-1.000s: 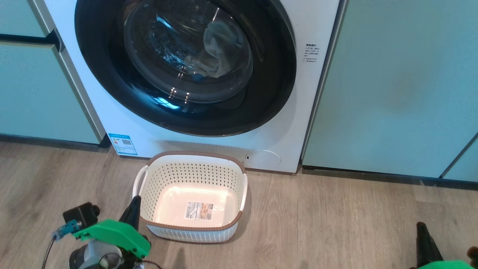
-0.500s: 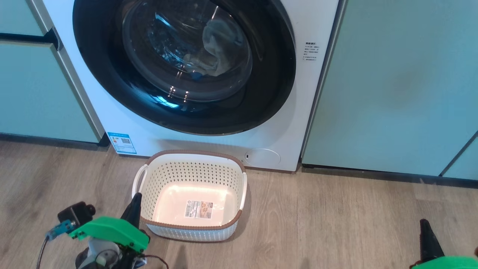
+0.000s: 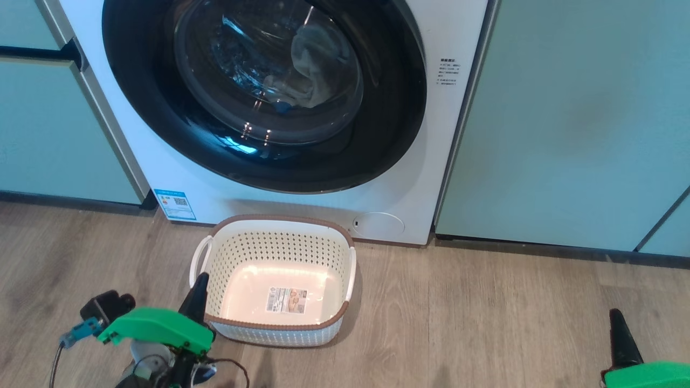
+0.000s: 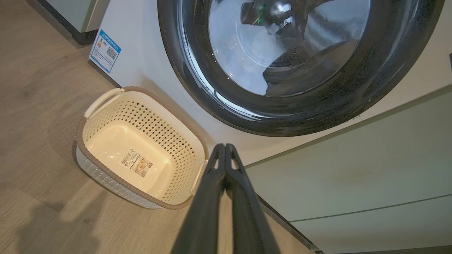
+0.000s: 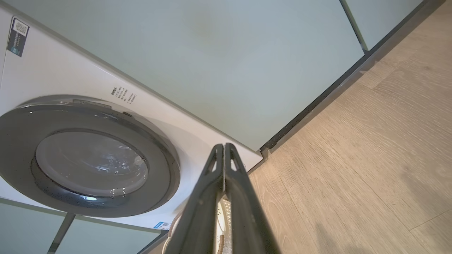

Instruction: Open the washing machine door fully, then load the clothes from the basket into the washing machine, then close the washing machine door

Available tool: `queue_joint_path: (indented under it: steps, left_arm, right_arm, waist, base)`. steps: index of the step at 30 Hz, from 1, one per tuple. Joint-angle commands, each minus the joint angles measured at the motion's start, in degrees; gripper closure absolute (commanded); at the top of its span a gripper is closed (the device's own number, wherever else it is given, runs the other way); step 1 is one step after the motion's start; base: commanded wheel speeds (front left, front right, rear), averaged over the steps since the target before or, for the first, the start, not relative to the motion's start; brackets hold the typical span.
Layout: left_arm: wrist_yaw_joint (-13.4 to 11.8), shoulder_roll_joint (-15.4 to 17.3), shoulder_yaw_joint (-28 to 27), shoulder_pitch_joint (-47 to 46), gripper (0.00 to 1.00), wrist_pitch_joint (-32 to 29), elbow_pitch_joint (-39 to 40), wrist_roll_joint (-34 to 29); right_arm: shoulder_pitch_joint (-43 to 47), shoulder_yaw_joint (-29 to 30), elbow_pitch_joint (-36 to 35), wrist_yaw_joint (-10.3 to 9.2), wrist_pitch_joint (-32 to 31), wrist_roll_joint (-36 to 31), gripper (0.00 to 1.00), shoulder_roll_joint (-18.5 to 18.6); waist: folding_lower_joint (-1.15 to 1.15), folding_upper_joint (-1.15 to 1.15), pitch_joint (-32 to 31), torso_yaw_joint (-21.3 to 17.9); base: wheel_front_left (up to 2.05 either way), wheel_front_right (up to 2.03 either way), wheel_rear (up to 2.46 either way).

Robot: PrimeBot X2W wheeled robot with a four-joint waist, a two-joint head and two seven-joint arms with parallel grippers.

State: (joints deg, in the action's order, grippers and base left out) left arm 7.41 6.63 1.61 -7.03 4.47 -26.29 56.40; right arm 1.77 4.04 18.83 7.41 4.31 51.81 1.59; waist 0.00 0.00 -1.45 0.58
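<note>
Status check. Found door (image 3: 377, 134) closed flush on machine (image 3: 431, 178). Saw clothes (image 3: 315, 59) through the glass, heaped inside the drum. Found basket (image 3: 280, 220) on floor (image 3: 485, 323) just before machine, below door, holding nothing but a label (image 3: 287, 300).

Noted left gripper (image 3: 201, 277) pinched together on nothing, tip just beside basket's near left corner. Noted right gripper (image 3: 616, 315) likewise pressed together, carrying nothing, low on the right, well apart from basket.

Handling, as judgement:
- Door: rigid, hinged, likely some latch resistance. Glossy rim and bulging glass probably slippery, so no pinch on the face; better to hook at the rim edge. Cannot tell hinge side for certain. Spotted notch (image 5: 91, 102) on the rim edge, right wrist view, on the side toward the printed text (image 5: 123, 95); possibly the pull recess, too small to confirm.
- Clothes: soft, light, limp. Easy to pinch at any fold; prone to draping and trailing over the seal.
- Basket: light, stiff plastic. Likely to slide if nudged; best taken by a white side handle.

Judged none of the three steps done yet.
</note>
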Motion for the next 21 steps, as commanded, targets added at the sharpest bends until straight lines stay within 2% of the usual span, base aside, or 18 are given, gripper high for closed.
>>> queue_joint_path:
  steps: [1, 21]
  left_arm:
    - [0.0, 0.5, -1.9, -1.5, 1.00, -0.5, 2.5, 1.7]
    - [0.1, -0.8, -3.8, -0.8, 1.00, -3.7, 5.5, 12.1]
  right_arm:
    - [-3.6, 0.0, -2.3, 0.04, -0.4, 2.0, 1.00, 0.8]
    - [-4.9, 0.7, -3.1, 0.05, -3.6, 13.7, 1.00, 0.9]
  waist:
    - [0.00, 0.00, 0.0, 0.0]
    - [0.00, 0.00, 0.5, -0.2]
  base:
    - [0.00, 0.00, 0.00]
    - [0.00, 0.00, 0.00]
